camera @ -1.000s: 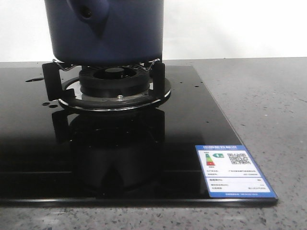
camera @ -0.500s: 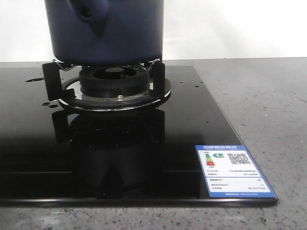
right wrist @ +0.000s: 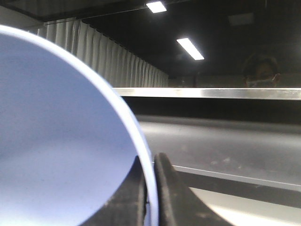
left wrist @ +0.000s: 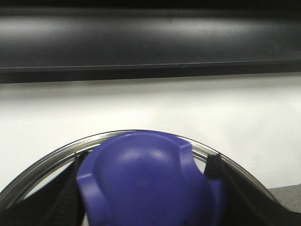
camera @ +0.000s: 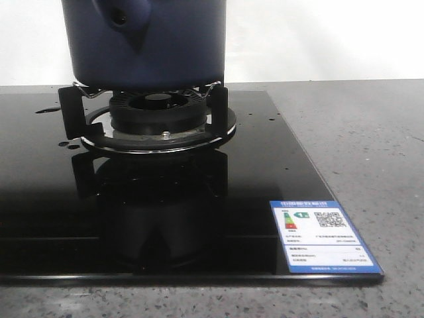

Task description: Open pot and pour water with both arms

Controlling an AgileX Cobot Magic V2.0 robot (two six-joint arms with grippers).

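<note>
The dark navy pot (camera: 159, 46) stands on the gas burner (camera: 158, 116) at the back left, its nub with the round hole (camera: 119, 16) facing me. Its top is cut off by the frame. Neither gripper shows in the front view. In the left wrist view my left gripper (left wrist: 148, 181) is shut on the blue knob (left wrist: 141, 174) of a steel-rimmed glass lid (left wrist: 42, 165), with black fingers (left wrist: 214, 167) on both sides of the knob. My right gripper (right wrist: 150, 169) is shut on the rim of a light periwinkle bowl (right wrist: 61, 141), pinching its wall.
The burner sits on a glossy black glass cooktop (camera: 265, 165) with a blue-edged energy label (camera: 323, 236) at its front right corner. Grey speckled countertop (camera: 371, 146) lies to the right. A white wall stands behind.
</note>
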